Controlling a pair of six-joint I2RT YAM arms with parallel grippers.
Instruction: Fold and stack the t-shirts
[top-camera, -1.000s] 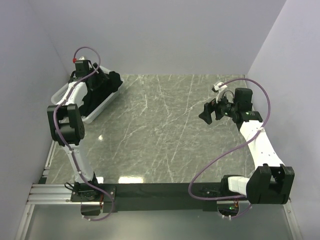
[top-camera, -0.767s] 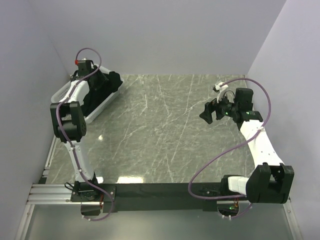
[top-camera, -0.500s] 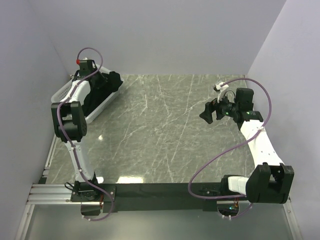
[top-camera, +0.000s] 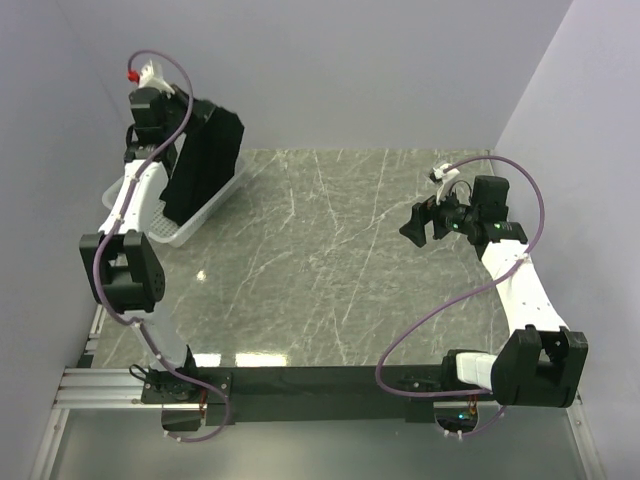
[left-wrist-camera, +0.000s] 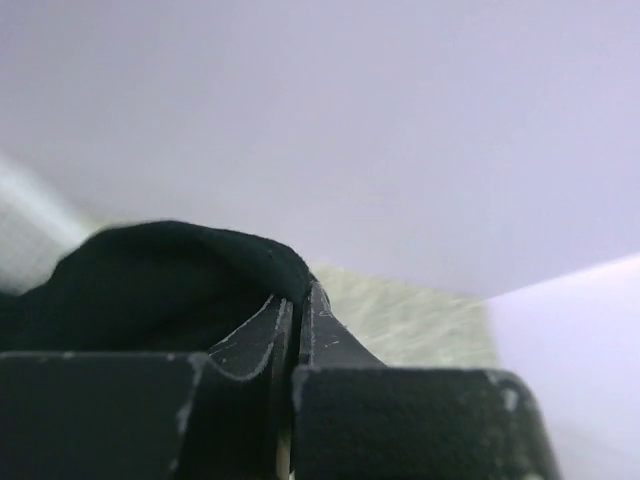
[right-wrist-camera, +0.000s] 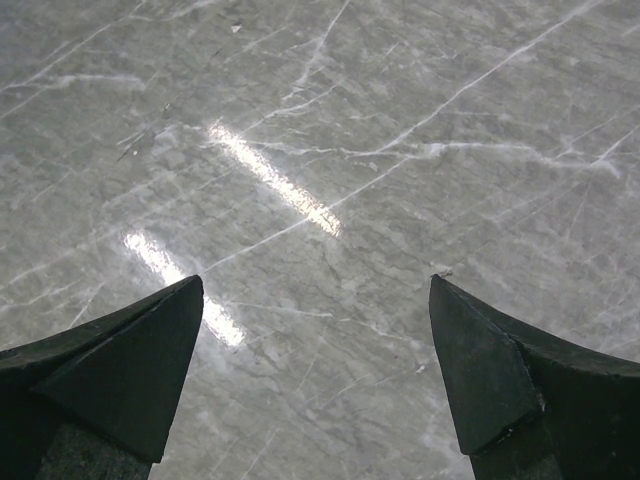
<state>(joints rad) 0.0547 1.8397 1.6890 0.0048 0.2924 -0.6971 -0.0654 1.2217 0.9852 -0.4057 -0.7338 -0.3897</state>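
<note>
The black t-shirt hangs at the surface's far left corner, its lower end in the basket. The left gripper pinches its top, jaws pressed together on the cloth. The right gripper hovers over the surface, spread wide and empty.

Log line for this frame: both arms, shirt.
left fingers: shut on black t-shirt | t-shirt: hanging over white basket | right fingers: open, holding nothing, over table | fold: not started
</note>
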